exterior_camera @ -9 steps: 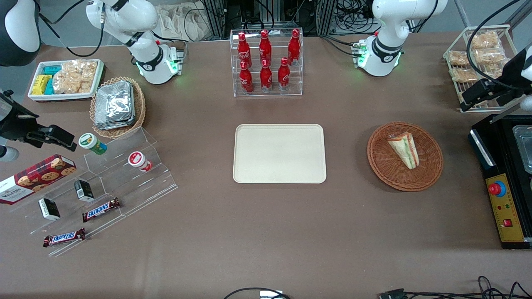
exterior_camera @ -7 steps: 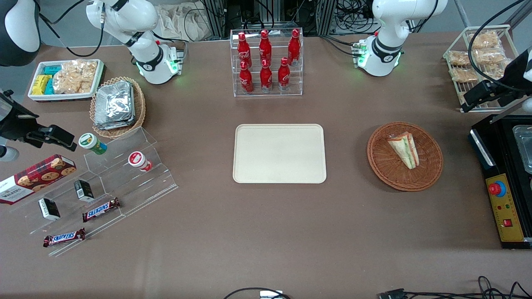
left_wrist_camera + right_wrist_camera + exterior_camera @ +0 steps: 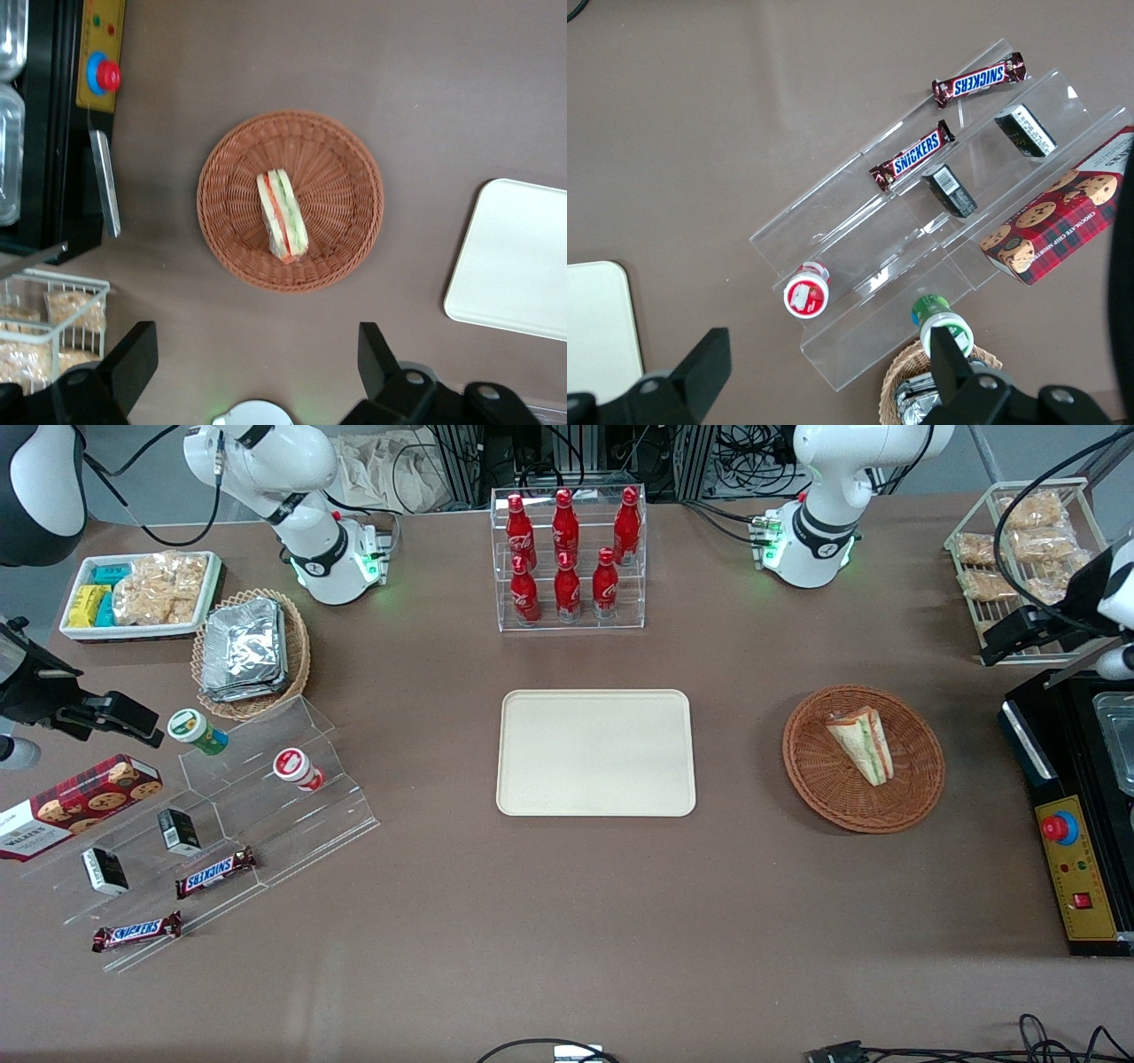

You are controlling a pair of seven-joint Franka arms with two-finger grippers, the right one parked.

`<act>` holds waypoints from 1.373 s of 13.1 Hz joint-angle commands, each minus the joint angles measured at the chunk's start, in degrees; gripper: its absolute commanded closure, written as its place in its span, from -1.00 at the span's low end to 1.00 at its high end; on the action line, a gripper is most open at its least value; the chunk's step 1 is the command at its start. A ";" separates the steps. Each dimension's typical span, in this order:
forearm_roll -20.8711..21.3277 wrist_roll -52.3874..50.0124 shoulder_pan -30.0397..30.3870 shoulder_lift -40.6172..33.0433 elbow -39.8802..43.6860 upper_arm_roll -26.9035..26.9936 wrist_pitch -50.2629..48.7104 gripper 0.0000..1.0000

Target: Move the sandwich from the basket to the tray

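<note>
Sandwich (image 3: 282,216) lies untouched in the basket (image 3: 354,168) while my gripper (image 3: 252,367) hangs high above it, spread wide, lining up the grasp.

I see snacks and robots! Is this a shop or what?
Probably a robot lab set up like a snack shop: cola bottles in a clear rack, a sandwich in a basket, an empty tray. The hand hangs open above the basket.
</note>
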 commanded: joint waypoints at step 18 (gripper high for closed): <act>0.87 -25.61 -0.62 18.55 -31.48 0.04 38.03 -1.00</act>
